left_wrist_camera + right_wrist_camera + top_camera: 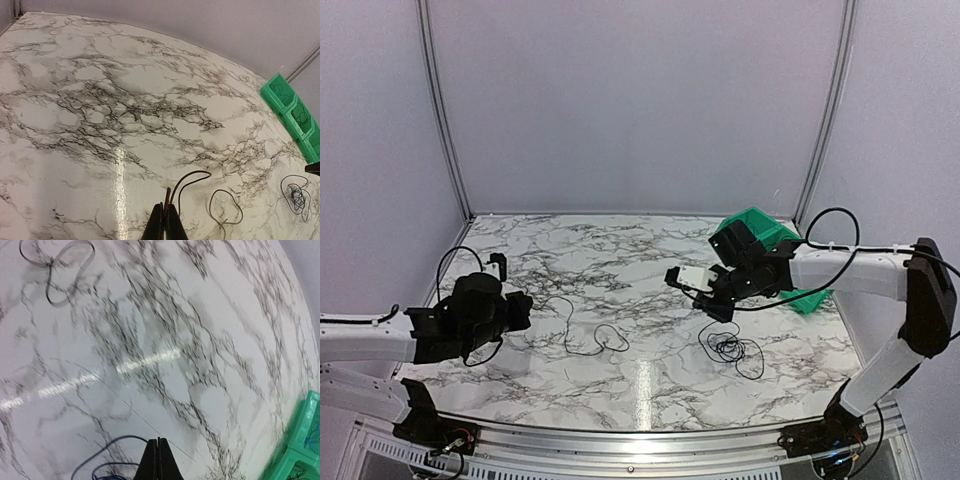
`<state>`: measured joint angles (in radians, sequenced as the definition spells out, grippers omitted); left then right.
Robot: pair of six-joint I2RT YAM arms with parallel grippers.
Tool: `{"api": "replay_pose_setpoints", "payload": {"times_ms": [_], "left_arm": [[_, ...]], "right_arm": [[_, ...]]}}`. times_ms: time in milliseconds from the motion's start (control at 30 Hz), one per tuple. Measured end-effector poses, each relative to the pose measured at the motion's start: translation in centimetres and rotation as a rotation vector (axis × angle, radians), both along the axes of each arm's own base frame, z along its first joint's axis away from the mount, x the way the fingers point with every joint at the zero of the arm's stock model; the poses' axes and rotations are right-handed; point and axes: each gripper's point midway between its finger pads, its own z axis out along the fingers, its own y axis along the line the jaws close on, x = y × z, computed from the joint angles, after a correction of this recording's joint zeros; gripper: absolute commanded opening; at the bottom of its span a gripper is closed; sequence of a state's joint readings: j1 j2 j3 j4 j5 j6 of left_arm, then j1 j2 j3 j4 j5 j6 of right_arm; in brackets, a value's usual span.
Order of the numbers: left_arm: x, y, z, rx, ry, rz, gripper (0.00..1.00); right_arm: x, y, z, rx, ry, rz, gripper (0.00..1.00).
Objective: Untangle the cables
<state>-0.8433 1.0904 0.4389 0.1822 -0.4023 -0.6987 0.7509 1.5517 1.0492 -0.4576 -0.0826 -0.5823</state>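
1. Cables (pixel 728 348) sit mostly as one tangle of thin black loops around a small blue coil (pixel 296 196). It lies on the near right part of the worktop (pixel 620 250), set back from the front rail (pixel 640 440).
2. A long black cable (pixel 197 172) lies on its own at the near left. It trails right and ends in a flat loop, well apart from the tangle.
3. The left fingers (pixel 162 220) are clenched on the near end of that cable, raised above the worktop close to its left edge.
4. The right fingers (pixel 154 462) are pressed together above the worktop, just beyond the tangle. Whether they pinch a strand cannot be told. A dark strand curves just beside them.
5. Beyond the right fingers, a green bin (pixel 760 222) stands by the far right corner. It is divided into compartments, and two of them each hold a small dark coil (pixel 281 91). The right wrist view shows blue wire in one compartment.
6. Open marbled surface runs between the loop and the tangle. It also spreads across the middle and far left, back to the pale walls (pixel 640 100).
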Motion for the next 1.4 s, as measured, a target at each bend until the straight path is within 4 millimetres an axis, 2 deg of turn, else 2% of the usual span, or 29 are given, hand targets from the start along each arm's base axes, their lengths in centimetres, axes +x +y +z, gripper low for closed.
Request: {"api": "replay_pose_setpoints", "payload": {"times_ms": [100,133,167,233,333,467,533,567,600,667,833,900,1100,1233,1300,1333,1367,1400], "left_arm": [[0.0,1.9,1.8,0.003,-0.044,0.055,0.00],[-0.1,2.5,2.2,0.000,-0.056,0.070,0.00],[-0.1,2.9,2.5,-0.004,-0.065,0.080,0.00],[-0.3,3.4,2.2,-0.001,-0.064,0.090,0.00],[-0.6,3.7,0.2,0.030,-0.027,0.093,0.00],[-1.5,4.0,-3.9,0.069,0.062,0.090,0.00],[-2.0,4.3,-6.1,0.083,0.112,0.092,0.00],[-2.3,4.3,-7.0,0.087,0.135,0.094,0.00],[-2.4,4.3,-7.5,0.089,0.149,0.094,0.00],[-2.7,4.3,-8.6,0.086,0.174,0.094,0.00],[-2.5,3.7,-8.7,0.047,0.176,0.094,0.00],[-2.3,3.5,-8.5,0.031,0.168,0.095,0.00],[-2.5,3.7,-8.7,0.020,0.169,0.101,0.00],[-2.5,3.6,-8.7,0.014,0.171,0.099,0.00],[-2.5,3.5,-8.6,0.008,0.170,0.096,0.00],[-2.4,3.4,-8.6,0.006,0.169,0.096,0.00],[-2.4,3.4,-8.6,0.005,0.169,0.095,0.00],[-2.4,3.4,-8.5,0.003,0.168,0.095,0.00]], "right_arm": [[1.8,-4.3,-1.7,-0.061,0.029,-0.088,0.02],[2.1,-5.4,-2.1,-0.076,0.041,-0.109,0.10],[2.3,-6.0,-2.2,-0.083,0.049,-0.121,0.17],[1.9,-5.7,-2.2,-0.075,0.057,-0.100,0.28],[-0.2,-2.8,-1.7,-0.056,0.054,0.008,0.35],[-3.2,3.4,-0.3,0.000,0.051,0.183,0.38],[-3.6,6.5,0.2,0.043,0.069,0.229,0.42],[-3.3,8.7,0.4,0.079,0.083,0.248,0.43],[-3.2,9.2,0.5,0.089,0.086,0.250,0.45],[-2.4,11.6,0.2,0.131,0.126,0.250,0.47],[-0.2,17.3,-1.8,0.209,0.228,0.245,0.52],[0.3,18.9,-2.8,0.227,0.263,0.246,0.53],[0.5,22.2,-6.2,0.249,0.357,0.248,0.55],[0.5,23.9,-7.4,0.260,0.387,0.241,0.55],[0.6,24.8,-7.7,0.272,0.393,0.237,0.50],[0.7,25.2,-7.9,0.275,0.398,0.234,0.44],[0.8,25.6,-8.0,0.285,0.400,0.232,0.35],[0.9,26.0,-8.0,0.294,0.402,0.230,0.22]]}}
